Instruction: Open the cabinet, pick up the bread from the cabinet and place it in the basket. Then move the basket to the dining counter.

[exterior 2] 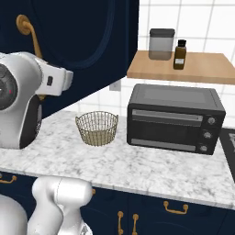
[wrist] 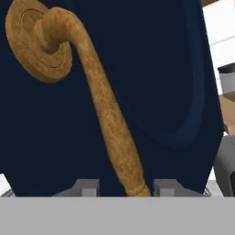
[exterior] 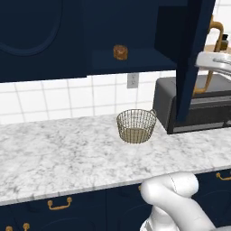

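While the right-hand door (exterior: 191, 54) of the cabinet (exterior: 54, 36) stands swung out toward the robot, the bread (exterior: 120, 52) sits on the open shelf (exterior: 131, 58) inside, a small brown lump at about 12 o'clock from the basket (exterior: 136, 126). That basket stands upright on the marble worktop (exterior: 58, 153) directly under the shelf, with nothing visible in it, just beside the left end of the black toaster oven (exterior 2: 176, 117) at its 3 o'clock but not touching it.

Seen from the hand camera, the door's long brass handle (wrist: 108, 114) runs from its round rosette at 10 o'clock down to 6 o'clock, where its lower end passes between the two finger tips of the gripper (wrist: 133, 187). The fingers (wrist: 87, 187) stand spread on either side of the handle with a gap on each side; whether they touch it I cannot tell.

In the right base view the white arm (exterior 2: 27, 101) reaches up against the door at 9 o'clock of the basket. A wooden shelf (exterior 2: 179, 66) above the oven carries a grey-lidded canister (exterior 2: 161, 44) and, just at its 3 o'clock, a dark brown bottle (exterior 2: 180, 54). A wall outlet (exterior: 132, 80) sits on the white tiles above the basket. Navy drawers with brass pulls (exterior: 59, 205) run below the worktop.
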Robot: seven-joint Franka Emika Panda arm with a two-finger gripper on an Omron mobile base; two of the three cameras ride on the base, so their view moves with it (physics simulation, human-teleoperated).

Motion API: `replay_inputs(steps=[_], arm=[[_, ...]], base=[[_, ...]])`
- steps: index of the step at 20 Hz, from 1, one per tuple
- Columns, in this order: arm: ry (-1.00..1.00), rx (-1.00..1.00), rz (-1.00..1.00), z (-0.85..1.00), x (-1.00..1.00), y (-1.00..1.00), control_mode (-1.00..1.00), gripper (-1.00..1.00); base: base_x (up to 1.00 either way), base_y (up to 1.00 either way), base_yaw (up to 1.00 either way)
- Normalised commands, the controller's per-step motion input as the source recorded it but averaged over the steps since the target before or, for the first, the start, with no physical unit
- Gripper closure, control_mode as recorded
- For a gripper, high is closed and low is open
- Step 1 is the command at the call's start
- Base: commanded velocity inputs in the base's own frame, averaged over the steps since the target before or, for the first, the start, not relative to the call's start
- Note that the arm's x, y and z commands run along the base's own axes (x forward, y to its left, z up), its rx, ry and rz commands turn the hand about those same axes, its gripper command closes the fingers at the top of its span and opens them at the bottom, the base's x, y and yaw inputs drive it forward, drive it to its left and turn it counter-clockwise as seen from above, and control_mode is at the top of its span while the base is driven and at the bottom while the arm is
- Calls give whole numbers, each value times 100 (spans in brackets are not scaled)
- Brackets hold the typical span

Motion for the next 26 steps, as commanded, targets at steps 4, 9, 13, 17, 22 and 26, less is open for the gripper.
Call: replay_inputs(steps=[4, 9, 13, 17, 22, 26], arm=[[8, 18, -10, 7, -100, -1, -100, -100], [27, 9, -15, 5, -53, 32, -100, -100], [54, 16, -15, 5, 37, 77, -100, -100], [10, 2, -14, -12, 90, 100, -100, -100], [0, 15, -44, -61, 86, 83, -100, -100], [0, 35, -68, -22, -42, 13, -100, -100]], base=[[0, 0, 0], [0, 0, 0], [0, 0, 0], [0, 0, 0], [0, 0, 0], [0, 0, 0]])
